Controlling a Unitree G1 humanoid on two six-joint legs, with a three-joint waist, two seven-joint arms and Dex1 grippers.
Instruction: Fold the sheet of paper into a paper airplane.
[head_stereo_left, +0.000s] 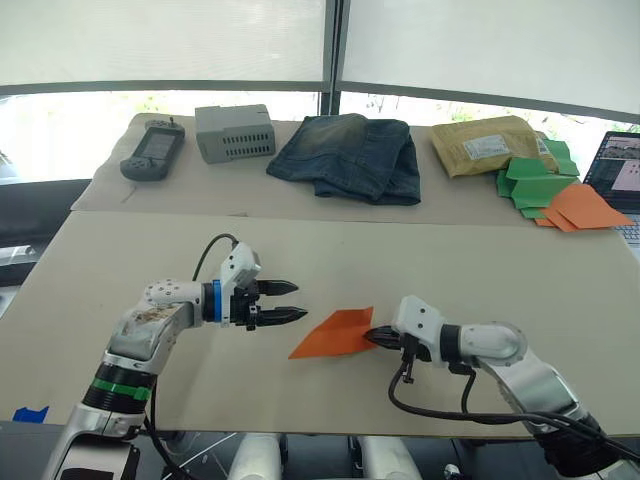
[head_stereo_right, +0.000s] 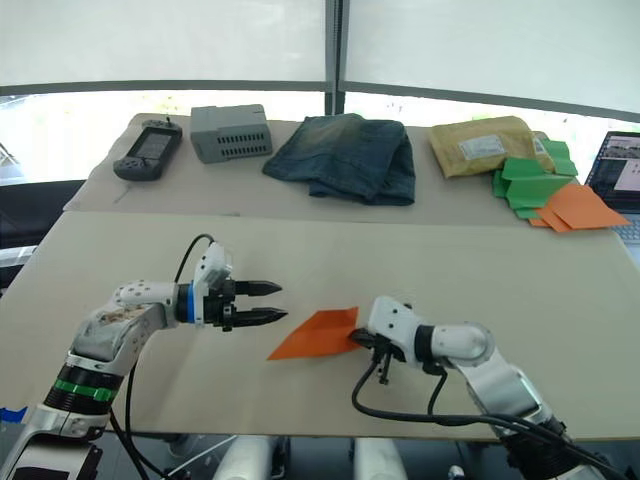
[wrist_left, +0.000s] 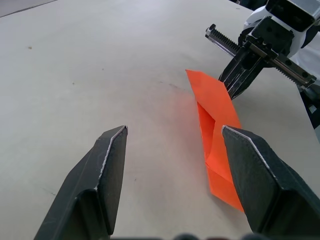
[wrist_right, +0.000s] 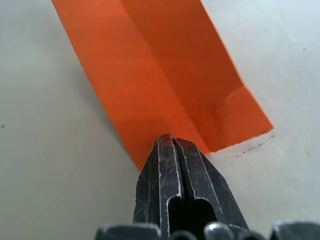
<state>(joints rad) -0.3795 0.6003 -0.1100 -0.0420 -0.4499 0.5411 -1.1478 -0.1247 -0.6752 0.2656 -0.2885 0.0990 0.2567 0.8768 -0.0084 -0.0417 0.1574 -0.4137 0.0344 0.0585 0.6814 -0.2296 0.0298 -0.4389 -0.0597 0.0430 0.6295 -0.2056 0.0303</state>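
A: Status on the plane (head_stereo_left: 338, 334)?
B: Lower centre of the head view, tilted up slightly off the table (head_stereo_left: 420, 255). Already a slim orange wedge with layered flaps, point aimed lower left.
A: Right gripper (head_stereo_left: 379, 336)?
B: Fingers pressed together at the wedge's blunt end, lower centre-right. Looks pinched on the paper edge there; the right wrist view puts the closed tips right on the fold line.
A: Left gripper (head_stereo_left: 285, 301)?
B: Fingers spread, holding nothing. Just left of the wedge, lower left of centre, apart from it. In its wrist view, paper shows between the two fingers, reaching the right one.
A: Progress?
B: Judging late stage. Main folds in, shape reads as a plane. Probably left: opening or creasing the wings, maybe a final press. Cannot tell wing symmetry from here.
A: Clutter?
B: Green shapes (head_stereo_left: 535, 178) and paler orange pieces (head_stereo_left: 585, 207) upper right, well apart. Jeans (head_stereo_left: 350, 155) top centre. Not in play.
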